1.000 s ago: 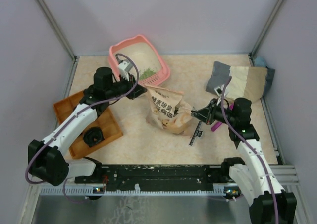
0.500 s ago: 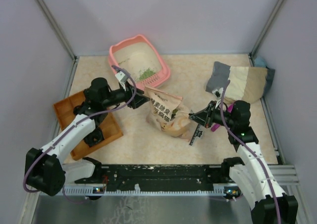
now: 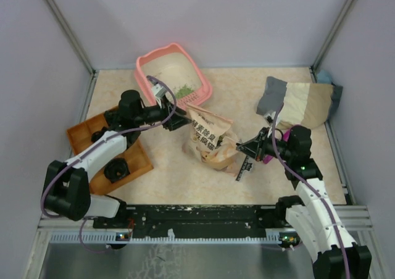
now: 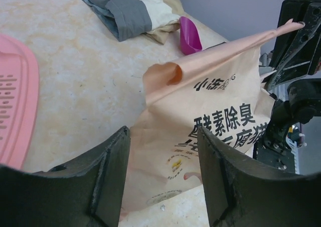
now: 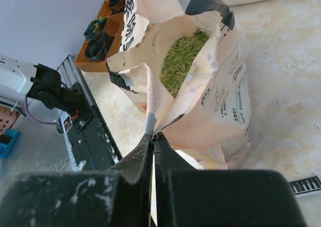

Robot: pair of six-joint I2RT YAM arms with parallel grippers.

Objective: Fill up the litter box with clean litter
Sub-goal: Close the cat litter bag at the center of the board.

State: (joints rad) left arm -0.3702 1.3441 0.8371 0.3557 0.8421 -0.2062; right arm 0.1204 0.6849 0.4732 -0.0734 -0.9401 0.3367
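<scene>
1. Left hand (image 4: 163, 179): spread wide and gripping nothing. Shut a second ago, since let go of the beige printed paper bag (image 4: 215, 121), whose creased upper edge now lies just ahead of the open fingers.
2. Right hand (image 5: 153, 136): pinched tight on one lip of that bag's mouth, unchanged over the last second, and now the only hold on the bag.
3. Bag slumped on the pale speckled tabletop (image 3: 247, 87) between the two hands, mouth pulled agape on the right side, with green granules visible deep inside in the right wrist view.
4. Salmon-pink plastic litter box (image 3: 143, 63) with cat-ear bumps: at the back of the tabletop, left of centre, just beyond the left hand. Touching the bag's top corner or only near it: cannot tell.
5. Clean litter (image 3: 182, 92): a small green heap at the box's near right corner, looking no bigger than a second ago. Rest of the box floor bare.
6. Further out: magenta plastic scoop (image 3: 270, 157) lying unused beside the right hand, orange compartmented tray (image 3: 139, 158) at the near left, grey-and-cream folded cloth (image 3: 299, 100) at the far right.
7. Judged from this: pouring paused, probably for a fresh grip on the bag. Box far from full. Some risk of the bag sagging and spilling with only one lip held.
</scene>
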